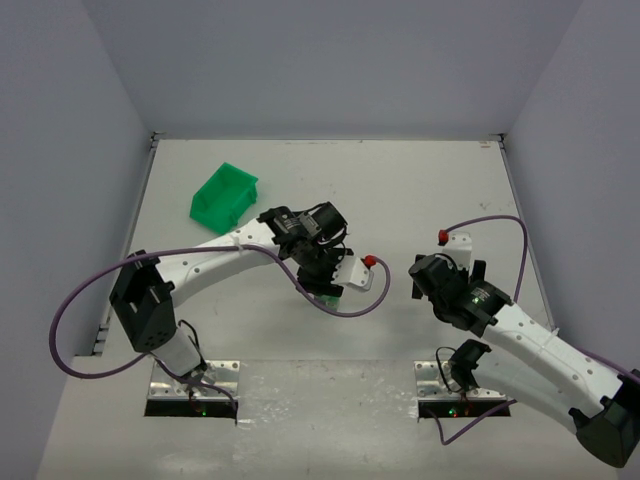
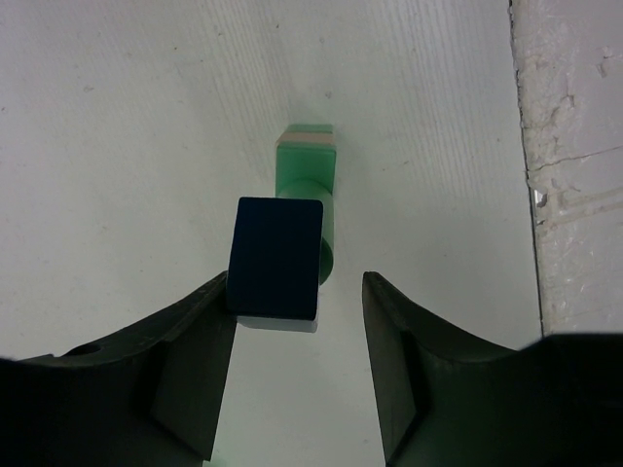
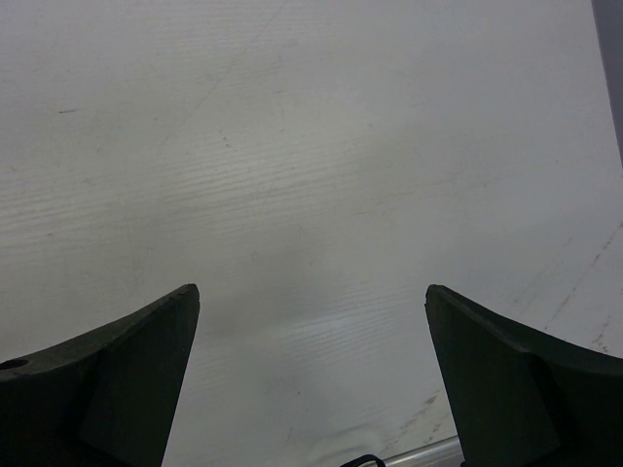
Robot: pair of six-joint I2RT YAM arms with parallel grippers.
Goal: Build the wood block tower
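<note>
The wood block tower (image 2: 306,165) stands on the white table, with a pale green cube at the bottom and a pale green cylinder (image 2: 321,209) on it. A dark blue block (image 2: 275,255) sits on top. My left gripper (image 2: 297,282) hangs over the tower, open. Its left finger (image 2: 195,341) is against the blue block's side, and a clear gap separates the block from the right finger (image 2: 409,350). In the top view only a bit of the green tower (image 1: 329,297) shows under the left gripper (image 1: 325,283). My right gripper (image 3: 311,292) is wide open over bare table, to the right of the tower (image 1: 418,282).
A bright green plastic bin (image 1: 224,193) sits at the back left. Purple cables (image 1: 340,308) loop beside the tower and over the right arm. A red knob (image 1: 369,262) juts out just right of the left gripper. A rough table strip (image 2: 574,146) runs along the front.
</note>
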